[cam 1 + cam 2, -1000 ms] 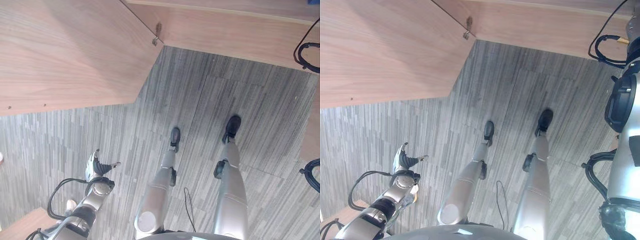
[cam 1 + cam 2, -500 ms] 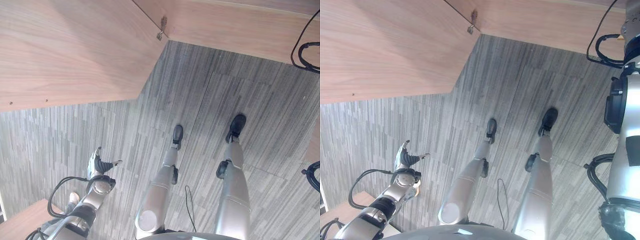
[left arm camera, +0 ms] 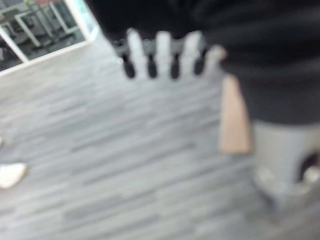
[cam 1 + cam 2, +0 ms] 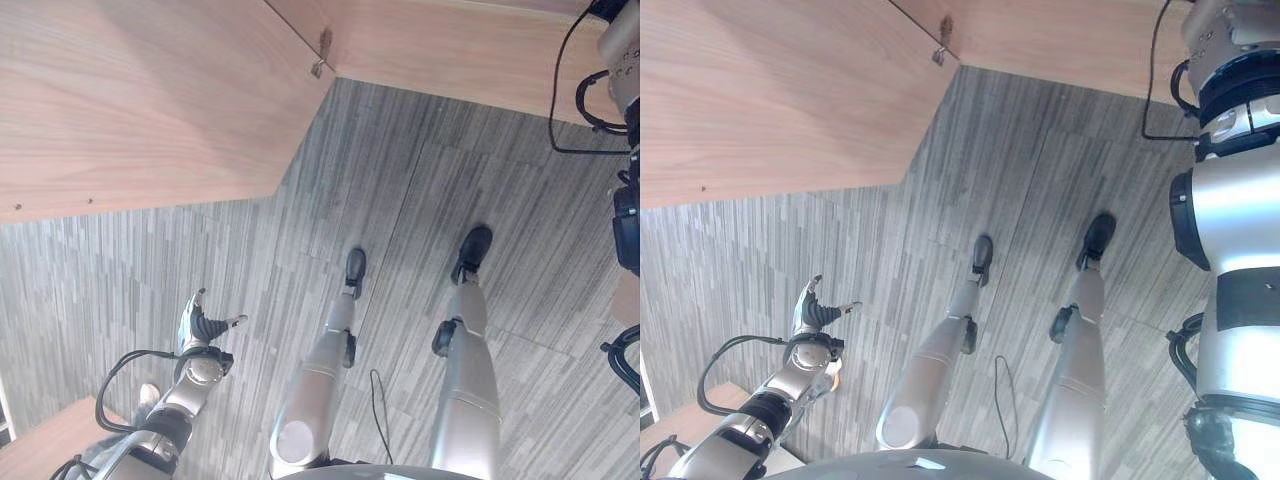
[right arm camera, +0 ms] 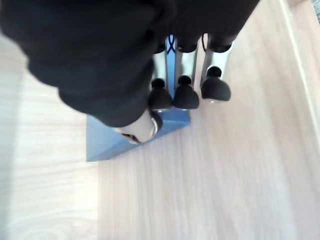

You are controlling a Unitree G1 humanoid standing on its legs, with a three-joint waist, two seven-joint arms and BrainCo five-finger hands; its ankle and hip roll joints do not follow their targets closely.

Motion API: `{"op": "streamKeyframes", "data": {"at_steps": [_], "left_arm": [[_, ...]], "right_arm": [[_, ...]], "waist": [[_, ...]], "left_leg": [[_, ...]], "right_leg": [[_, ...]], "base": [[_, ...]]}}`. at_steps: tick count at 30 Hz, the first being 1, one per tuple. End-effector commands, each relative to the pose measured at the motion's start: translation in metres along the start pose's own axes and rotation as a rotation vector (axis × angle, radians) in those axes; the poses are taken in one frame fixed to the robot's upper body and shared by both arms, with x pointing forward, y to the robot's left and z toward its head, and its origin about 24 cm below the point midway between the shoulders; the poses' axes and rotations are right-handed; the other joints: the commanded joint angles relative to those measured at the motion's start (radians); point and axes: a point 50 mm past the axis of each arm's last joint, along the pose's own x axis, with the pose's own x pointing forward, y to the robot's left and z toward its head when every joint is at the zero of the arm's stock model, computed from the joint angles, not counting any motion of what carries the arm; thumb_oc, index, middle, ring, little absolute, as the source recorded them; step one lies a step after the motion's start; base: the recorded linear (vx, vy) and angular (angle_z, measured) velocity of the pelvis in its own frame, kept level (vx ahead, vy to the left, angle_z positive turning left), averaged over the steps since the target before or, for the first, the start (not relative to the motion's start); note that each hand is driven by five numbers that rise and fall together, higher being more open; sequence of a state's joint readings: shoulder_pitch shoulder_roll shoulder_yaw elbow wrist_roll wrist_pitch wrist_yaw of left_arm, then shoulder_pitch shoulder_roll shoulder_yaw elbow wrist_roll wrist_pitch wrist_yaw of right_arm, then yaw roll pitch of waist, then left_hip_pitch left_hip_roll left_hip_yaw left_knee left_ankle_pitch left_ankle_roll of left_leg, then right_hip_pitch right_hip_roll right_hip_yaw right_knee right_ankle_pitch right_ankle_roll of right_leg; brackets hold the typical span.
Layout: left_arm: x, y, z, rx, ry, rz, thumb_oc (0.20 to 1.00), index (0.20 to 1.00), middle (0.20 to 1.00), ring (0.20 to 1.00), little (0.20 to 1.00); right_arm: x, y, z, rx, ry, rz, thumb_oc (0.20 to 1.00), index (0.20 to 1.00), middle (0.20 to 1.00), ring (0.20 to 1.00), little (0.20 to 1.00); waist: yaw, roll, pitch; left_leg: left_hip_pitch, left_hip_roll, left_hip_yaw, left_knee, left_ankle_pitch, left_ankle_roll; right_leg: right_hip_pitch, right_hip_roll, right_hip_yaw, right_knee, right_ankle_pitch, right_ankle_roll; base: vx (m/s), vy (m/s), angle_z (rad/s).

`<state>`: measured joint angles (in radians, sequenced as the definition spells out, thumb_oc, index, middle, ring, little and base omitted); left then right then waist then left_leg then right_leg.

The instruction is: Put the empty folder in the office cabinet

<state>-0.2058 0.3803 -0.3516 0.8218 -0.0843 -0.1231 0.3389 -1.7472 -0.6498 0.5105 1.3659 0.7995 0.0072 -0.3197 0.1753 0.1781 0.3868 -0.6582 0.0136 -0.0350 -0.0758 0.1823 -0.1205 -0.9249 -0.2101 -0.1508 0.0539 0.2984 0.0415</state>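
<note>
Right robot hand holds the blue folder, thumb and fingers pinched on one corner, above a pale wood surface; cabinet shelf or tabletop, cannot tell which. Step in hand: probably setting the folder into the cabinet; next move calls for lowering it flat, then letting go. Only one corner of the folder visible, so long axis and heading cannot be read. Left robot hand hangs low over the carpet floor, fingers loosely spread, holding nothing.

An office, by the look of it: grey striped carpet tiles cover the floor, light wood-veneer cabinet panels stand alongside, and glass partitions show beyond.
</note>
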Motion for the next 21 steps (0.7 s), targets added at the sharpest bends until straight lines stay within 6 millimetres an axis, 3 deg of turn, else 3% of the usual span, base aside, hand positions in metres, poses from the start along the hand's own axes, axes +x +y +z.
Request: {"op": "streamKeyframes", "data": {"at_steps": [1,4,7,15,21], "left_arm": [[0.007,0.04,-0.001,0.06,-0.009,0.086,1.0,1.0,1.0,1.0,1.0],[0.007,0.042,-0.003,0.086,-0.006,0.069,1.0,1.0,1.0,1.0,1.0],[0.006,0.042,-0.004,0.093,0.0,0.066,1.0,1.0,1.0,1.0,1.0],[0.004,0.038,-0.011,0.068,0.031,0.066,1.0,1.0,1.0,1.0,1.0],[0.001,0.035,-0.014,0.067,0.037,0.081,1.0,1.0,1.0,1.0,1.0]], "right_arm": [[-0.005,0.02,0.008,-0.17,-0.105,0.109,0.2,0.2,0.2,0.2,0.2],[-0.013,0.046,0.008,-0.227,-0.131,0.248,0.2,0.2,0.2,0.2,0.2],[-0.014,0.048,0.009,-0.237,-0.138,0.257,0.2,0.2,0.2,0.2,0.2],[0.0,-0.003,0.013,-0.214,-0.121,-0.026,0.2,0.2,0.2,0.2,0.2],[0.003,-0.026,0.014,-0.204,-0.122,-0.18,0.2,0.2,0.2,0.2,0.2]], "waist": [[0.024,-0.006,-0.03],[0.025,-0.01,-0.034],[0.025,-0.011,-0.035],[0.021,0.003,-0.031],[0.023,0.013,-0.029]], "left_leg": [[0.117,0.066,0.0,-0.011,-0.142,-0.052],[0.113,0.066,0.001,-0.011,-0.14,-0.054],[0.113,0.067,0.002,-0.011,-0.139,-0.054],[0.117,0.063,0.006,-0.011,-0.142,-0.051],[0.107,0.062,0.006,-0.011,-0.142,-0.05]], "right_leg": [[-0.005,-0.007,0.072,0.105,-0.193,0.115],[-0.013,-0.006,0.073,0.104,-0.19,0.114],[-0.013,-0.007,0.073,0.103,-0.189,0.114],[-0.009,-0.002,0.08,0.104,-0.192,0.115],[-0.019,-0.004,0.08,0.105,-0.193,0.117]], "base": [[0.0,0.0,0.0],[0.0,-0.009,-0.03],[0.0,-0.005,-0.01],[0.0,0.0,0.0],[0.0,0.0,0.0]]}}
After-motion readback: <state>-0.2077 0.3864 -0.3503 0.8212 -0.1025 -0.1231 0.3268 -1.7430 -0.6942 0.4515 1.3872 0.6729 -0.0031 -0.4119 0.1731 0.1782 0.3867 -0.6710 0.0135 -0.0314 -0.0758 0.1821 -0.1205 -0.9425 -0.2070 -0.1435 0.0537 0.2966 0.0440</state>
